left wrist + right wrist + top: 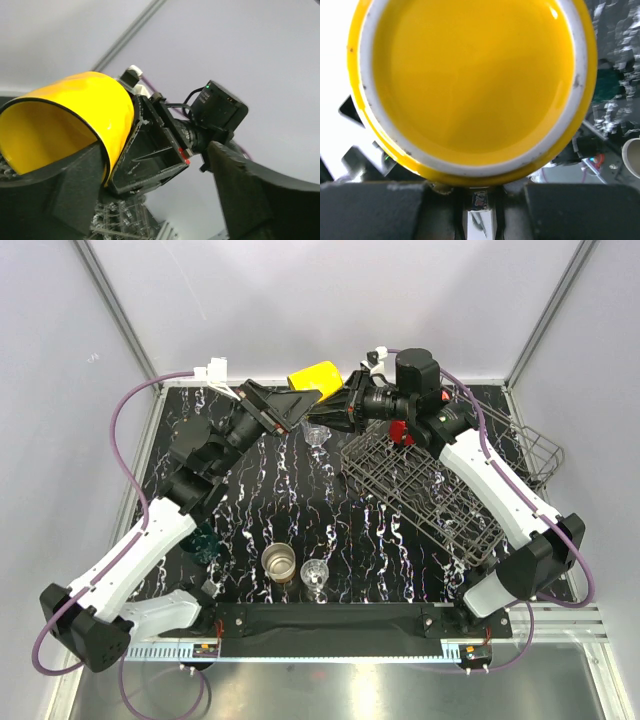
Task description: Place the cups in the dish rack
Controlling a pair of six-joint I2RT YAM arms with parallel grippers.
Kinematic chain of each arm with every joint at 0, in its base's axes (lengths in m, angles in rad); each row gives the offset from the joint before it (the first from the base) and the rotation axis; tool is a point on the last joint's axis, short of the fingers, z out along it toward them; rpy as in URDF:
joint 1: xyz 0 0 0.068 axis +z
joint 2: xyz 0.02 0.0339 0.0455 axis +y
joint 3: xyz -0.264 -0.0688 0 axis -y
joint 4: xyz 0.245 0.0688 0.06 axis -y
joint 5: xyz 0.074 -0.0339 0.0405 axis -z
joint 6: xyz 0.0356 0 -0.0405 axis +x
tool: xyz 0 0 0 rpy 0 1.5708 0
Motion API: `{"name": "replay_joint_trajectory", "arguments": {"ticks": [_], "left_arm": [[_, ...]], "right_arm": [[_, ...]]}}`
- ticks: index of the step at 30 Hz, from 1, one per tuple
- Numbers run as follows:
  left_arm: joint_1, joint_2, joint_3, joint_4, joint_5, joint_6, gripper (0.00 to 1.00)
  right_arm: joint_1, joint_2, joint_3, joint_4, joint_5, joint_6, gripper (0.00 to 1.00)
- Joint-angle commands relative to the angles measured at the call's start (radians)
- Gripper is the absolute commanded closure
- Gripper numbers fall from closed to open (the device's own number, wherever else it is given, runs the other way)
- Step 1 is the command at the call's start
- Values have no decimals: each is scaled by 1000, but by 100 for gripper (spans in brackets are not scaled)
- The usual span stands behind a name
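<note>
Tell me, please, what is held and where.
Yellow mug, aloft; the left claw gapes, one finger at its mouth, so probably the right claw, near its base.

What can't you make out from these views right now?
Every view: yellow mug handle unseen; its base fills the right wrist view.
Right wrist: the mug blocks right gripper grip; top view shows it too small.
Top view: teal cup mostly under left arm.
Top view: red mug partly behind right arm.

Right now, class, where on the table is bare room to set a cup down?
Bare table lies between the far clear glass, the dish rack and the brown-and-cream cup. Crowded at the near edge and far centre.
</note>
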Motion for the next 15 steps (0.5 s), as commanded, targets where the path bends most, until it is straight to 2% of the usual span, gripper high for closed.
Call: {"name": "replay_joint_trajectory", "arguments": {"ticks": [1,2,6,8,9,13,15], "left_arm": [[15,-97,21,-110,-100,64,6],[23,-126,24,-155,-120,75,1],[72,-193,58,-381,-247,170,1],[94,-206,120,-571,-362,238,1],[110,-190,189,-723,-402,265,1],[182,-132,330,-1006,-437,335,1],[197,-129,345,-1059,-430,382,1]], "right_arm": [[-8,1,55,-47,99,-114,100],[-11,2,53,-81,105,-127,100],[-51,-4,24,-136,152,-210,100],[-85,-2,12,-187,172,-250,100],[-109,-1,13,-234,200,-305,100],[-145,14,48,-351,356,-504,100],[-146,34,67,-440,459,-640,100]]}}
